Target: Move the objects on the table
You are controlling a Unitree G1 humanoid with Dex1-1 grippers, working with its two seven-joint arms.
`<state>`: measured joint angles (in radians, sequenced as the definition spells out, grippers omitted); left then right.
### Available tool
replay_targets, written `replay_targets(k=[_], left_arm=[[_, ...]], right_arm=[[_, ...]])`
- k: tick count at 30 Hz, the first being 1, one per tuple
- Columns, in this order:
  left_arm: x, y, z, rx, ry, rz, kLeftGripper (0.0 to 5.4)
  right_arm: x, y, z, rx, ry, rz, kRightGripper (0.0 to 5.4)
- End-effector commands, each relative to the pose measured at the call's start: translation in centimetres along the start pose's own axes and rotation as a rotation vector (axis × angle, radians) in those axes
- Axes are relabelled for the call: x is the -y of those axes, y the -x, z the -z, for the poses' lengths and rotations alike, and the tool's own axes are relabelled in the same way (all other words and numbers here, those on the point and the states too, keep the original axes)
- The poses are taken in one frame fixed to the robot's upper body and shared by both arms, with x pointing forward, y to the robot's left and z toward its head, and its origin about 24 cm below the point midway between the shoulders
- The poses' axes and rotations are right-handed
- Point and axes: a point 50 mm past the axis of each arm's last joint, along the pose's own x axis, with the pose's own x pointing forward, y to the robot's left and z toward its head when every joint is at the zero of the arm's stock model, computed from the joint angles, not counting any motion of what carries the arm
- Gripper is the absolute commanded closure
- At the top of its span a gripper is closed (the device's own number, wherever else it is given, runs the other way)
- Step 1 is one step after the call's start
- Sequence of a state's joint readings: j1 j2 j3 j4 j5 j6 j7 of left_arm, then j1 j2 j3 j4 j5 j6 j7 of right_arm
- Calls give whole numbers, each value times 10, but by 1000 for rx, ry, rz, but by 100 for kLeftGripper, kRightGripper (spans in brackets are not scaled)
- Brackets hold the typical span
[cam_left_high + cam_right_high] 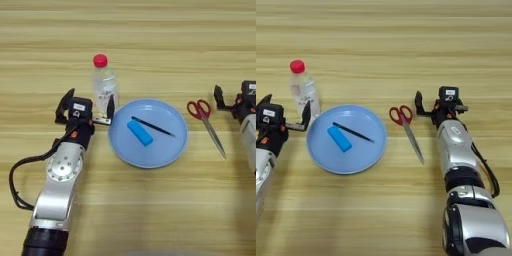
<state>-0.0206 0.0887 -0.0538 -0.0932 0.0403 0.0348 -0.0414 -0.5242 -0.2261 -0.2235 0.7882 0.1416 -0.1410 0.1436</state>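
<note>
Left eye view shows the left gripper [86,106] held above the table [150,40], its two black fingers [64,104] spread wide apart and holding nothing. One finger stands at the outer left; the other stands just beside the foot of a clear water bottle [104,86] with a red cap, close against the plate's left rim. The bottle stands upright just beyond and to the right of these fingers, not enclosed by them.

To the right of the left fingers lies the round light-blue plate [165,150]. Inside it rest the small bright-blue block [139,133] and the thin black stick [152,126]. The stick lies slanted just beyond the block, running from the plate's middle toward its right side.

The right gripper [433,106] is held above the table well to the right of the plate, its fingers likewise parted and empty. Just to the left of these fingers lie red-handled scissors [406,125], closed. Their handles are near the left finger and their blades point toward the robot, between the plate and the right arm, touching neither.
</note>
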Motion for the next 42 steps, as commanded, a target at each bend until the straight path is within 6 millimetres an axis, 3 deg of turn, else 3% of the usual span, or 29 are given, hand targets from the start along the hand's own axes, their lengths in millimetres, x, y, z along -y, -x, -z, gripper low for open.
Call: replay_targets(k=[1,27,42], left_arm=[[2,-7,-1,1,-7,5,0],[10,-34,12,-30,1,47,0],[5,-56,24,-92,14,42,0]], right_arm=[[-4,-4,-4,5,-3,-10,2],[-7,-4,-4,4,-11,-15,2],[-10,-4,-3,3,-12,-20,2]])
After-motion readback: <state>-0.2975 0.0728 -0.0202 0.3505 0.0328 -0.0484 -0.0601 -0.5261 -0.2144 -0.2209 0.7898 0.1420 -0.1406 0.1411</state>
